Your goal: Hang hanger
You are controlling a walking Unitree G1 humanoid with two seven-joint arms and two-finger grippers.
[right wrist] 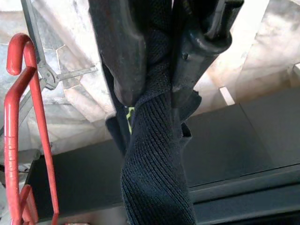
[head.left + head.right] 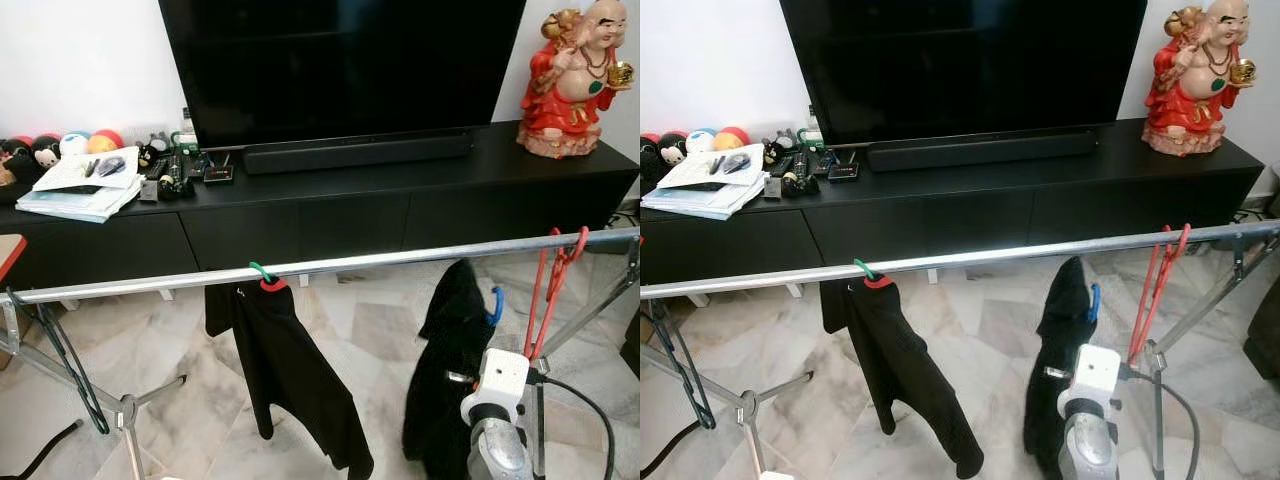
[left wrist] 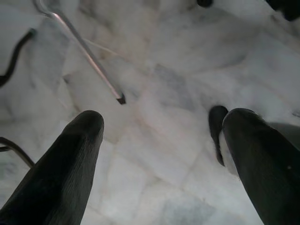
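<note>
- two black fingers of the right gripper (image 1: 157, 91) pinched a dark garment (image 2: 450, 370) on its blue hanger (image 2: 497, 303), just below the rail (image 2: 400, 258).
- lifting the hook over that rail, left of the red hanger (image 2: 553, 285), seemed wise.
- left gripper (image 3: 161, 136) hung wide apart, idle.

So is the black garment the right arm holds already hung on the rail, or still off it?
Off it. The right tool is shut on the black garment, whose blue hanger hook sits below the rail.

Blue hanger (image 2: 496, 305) w/ black garment (image 2: 447, 370) sits below silver rail (image 2: 400, 258), not yet hooked on.
</note>
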